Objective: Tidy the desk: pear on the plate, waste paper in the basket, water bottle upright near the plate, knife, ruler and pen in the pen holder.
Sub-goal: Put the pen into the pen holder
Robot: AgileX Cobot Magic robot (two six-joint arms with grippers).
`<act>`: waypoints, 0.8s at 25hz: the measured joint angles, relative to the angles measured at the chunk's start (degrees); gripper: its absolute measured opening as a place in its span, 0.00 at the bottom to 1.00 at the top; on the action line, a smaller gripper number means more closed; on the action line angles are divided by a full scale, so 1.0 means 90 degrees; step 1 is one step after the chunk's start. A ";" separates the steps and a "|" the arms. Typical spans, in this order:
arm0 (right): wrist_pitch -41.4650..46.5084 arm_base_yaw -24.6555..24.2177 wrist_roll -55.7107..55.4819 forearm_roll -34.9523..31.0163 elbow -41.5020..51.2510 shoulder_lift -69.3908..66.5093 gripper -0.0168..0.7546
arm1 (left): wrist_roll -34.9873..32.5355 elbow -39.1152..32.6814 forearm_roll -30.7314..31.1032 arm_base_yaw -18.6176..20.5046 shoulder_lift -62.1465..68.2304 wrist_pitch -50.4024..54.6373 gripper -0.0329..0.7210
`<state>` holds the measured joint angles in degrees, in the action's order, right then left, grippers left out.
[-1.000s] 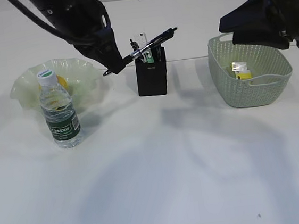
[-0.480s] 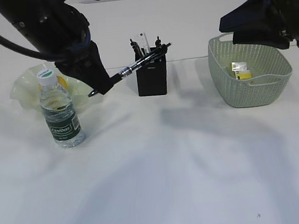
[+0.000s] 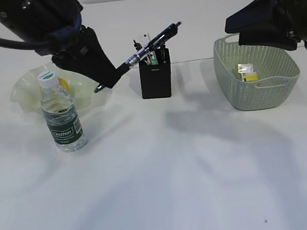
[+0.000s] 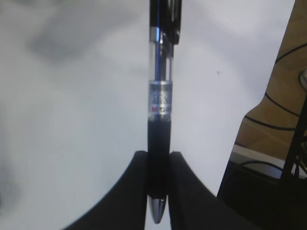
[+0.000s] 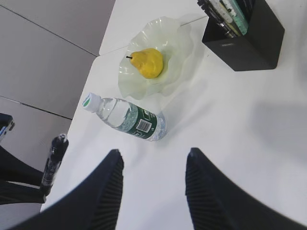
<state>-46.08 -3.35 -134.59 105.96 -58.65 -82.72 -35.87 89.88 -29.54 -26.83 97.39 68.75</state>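
1. Pen (image 3: 147,48) is clamped in the left gripper (image 3: 106,79), which grasps it low on the dark barrel near the writing tip; the left wrist view shows the two black fingers (image 4: 132,191) pinching that barrel with the silver tip just clear below them.
2. Its long axis runs at a slant in the exterior view, from the tip at lower left up to the clip end at upper right, and that upper end sits above the pen holder (image 3: 156,80).
3. The holder lies to the right of the left gripper and slightly farther back, so my judgement is that the pen must be swung more upright and brought over the opening before it can drop in.
4. The left arm is plainly the nearer one; the right gripper (image 5: 152,187) hangs with its jaws apart and nothing between them, over by the basket (image 3: 257,76).
5. Room inside the holder looks tight: a clear ruler (image 3: 145,41) and other dark items already stand in it.
6. Bare worktop (image 3: 165,174) lies open in front of and beside the holder, giving free room for an approach from the left.
7. The water bottle (image 3: 60,114) stands upright just in front of the plate (image 3: 21,87), where the pear (image 5: 147,62) lies.
8. The waste paper (image 3: 247,72) lies inside the basket.
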 joint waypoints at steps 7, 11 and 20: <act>-0.0031 0.0000 0.0000 0.0000 0.0000 0.0000 0.44 | 0.0011 -0.0002 -0.0390 0.0000 0.0000 -0.0394 0.12; -0.0101 0.0000 0.0000 -0.0041 0.0000 0.0000 0.44 | 0.0011 -0.0002 -0.0521 0.0000 0.0000 -0.0520 0.12; -0.0127 0.0110 0.0138 -0.0499 0.0000 0.0000 0.44 | 0.0011 -0.0002 -0.0634 -0.0136 0.0000 -0.0641 0.12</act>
<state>-47.23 -2.36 -133.35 101.46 -58.65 -82.72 -35.77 89.86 -35.24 -28.05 97.39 62.98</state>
